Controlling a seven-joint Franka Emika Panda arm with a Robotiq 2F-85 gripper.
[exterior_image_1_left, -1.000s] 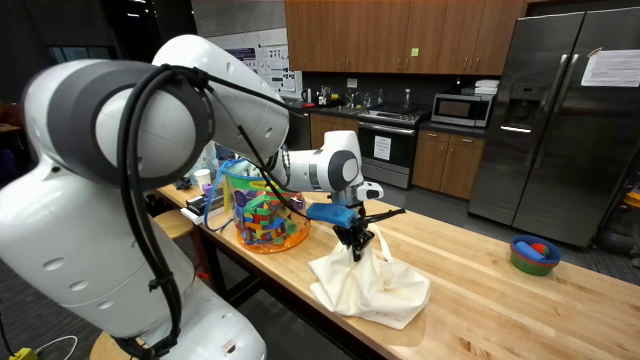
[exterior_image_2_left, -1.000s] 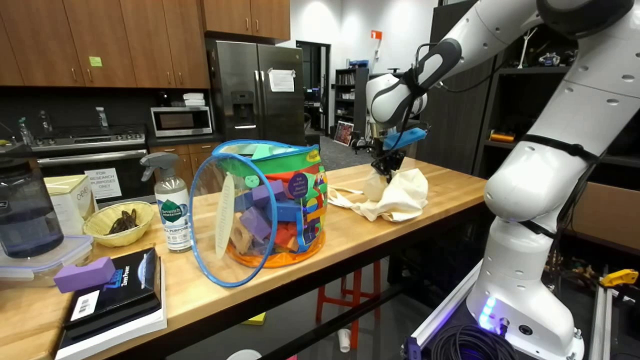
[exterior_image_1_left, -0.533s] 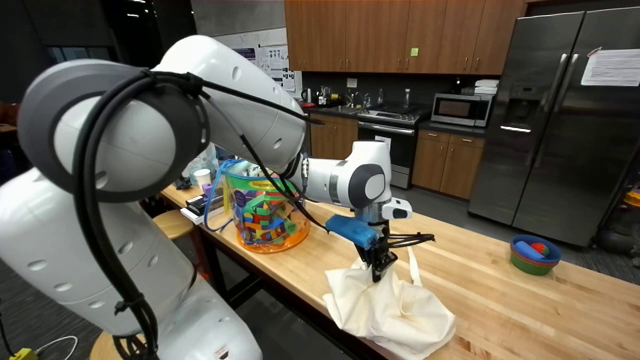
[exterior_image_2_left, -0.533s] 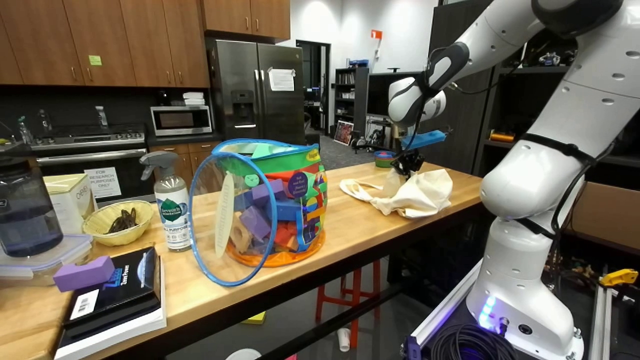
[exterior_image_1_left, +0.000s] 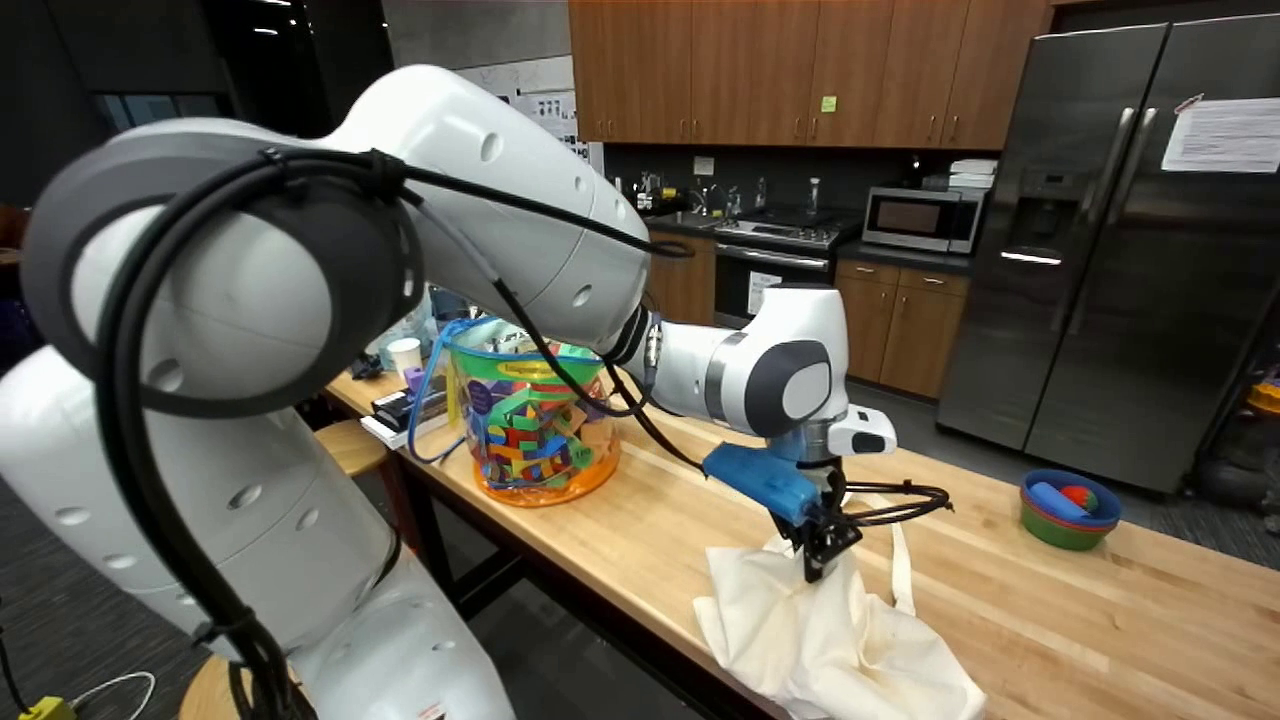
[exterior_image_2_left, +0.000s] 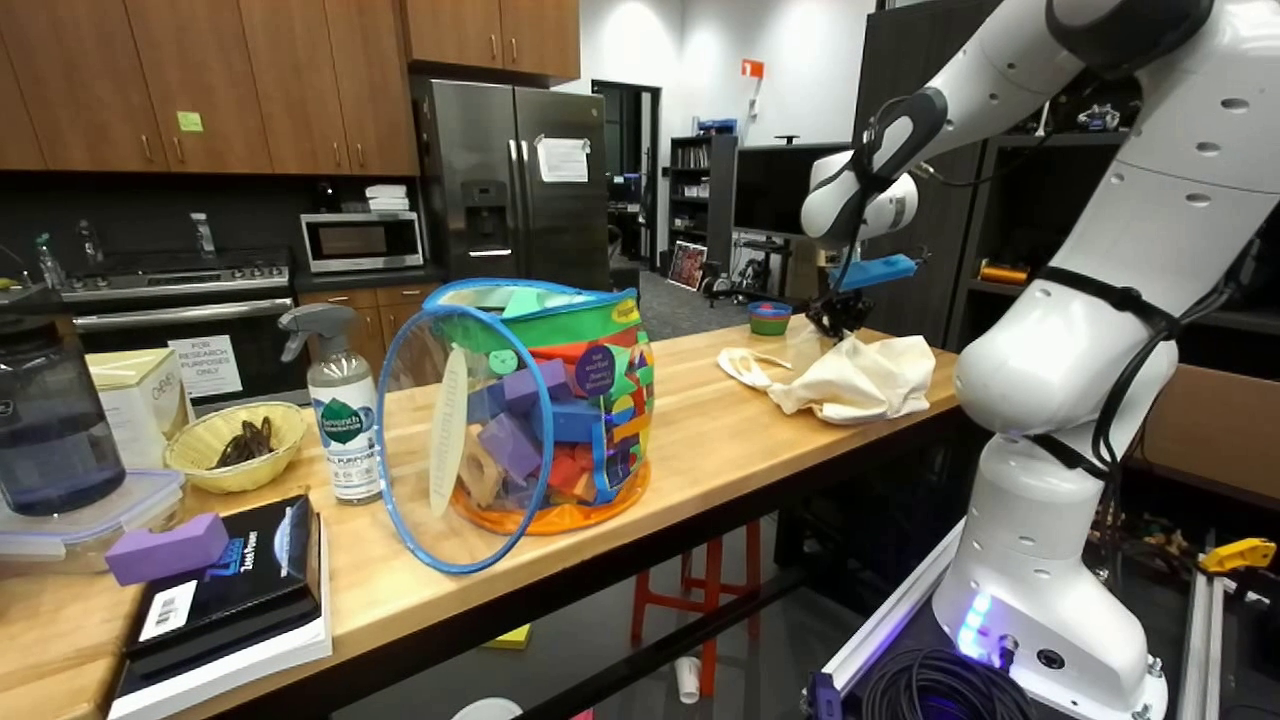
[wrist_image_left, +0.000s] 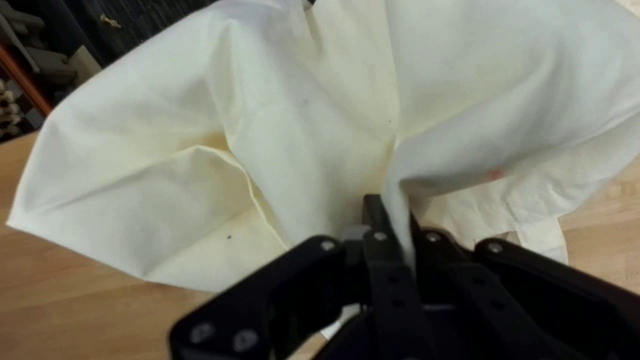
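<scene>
Crumpled, cream-coloured cloth bag (exterior_image_1_left: 830, 642)

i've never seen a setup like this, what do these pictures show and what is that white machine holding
The white machine is a jointed robot arm, and the black end effector at its tip does the work of a hand. It grips a fold of cream cloth with a strap, perhaps a tote bag. The wide pictures are exterior views, from cameras standing away from the arm; the close-up comes from a camera on the wrist, looking past the end effector. The cloth lies crumpled on a wooden table, near one edge. Also on it stand a see-through carrier of coloured blocks, a spray bottle, a yellow basket and a stack of bowls.
</scene>
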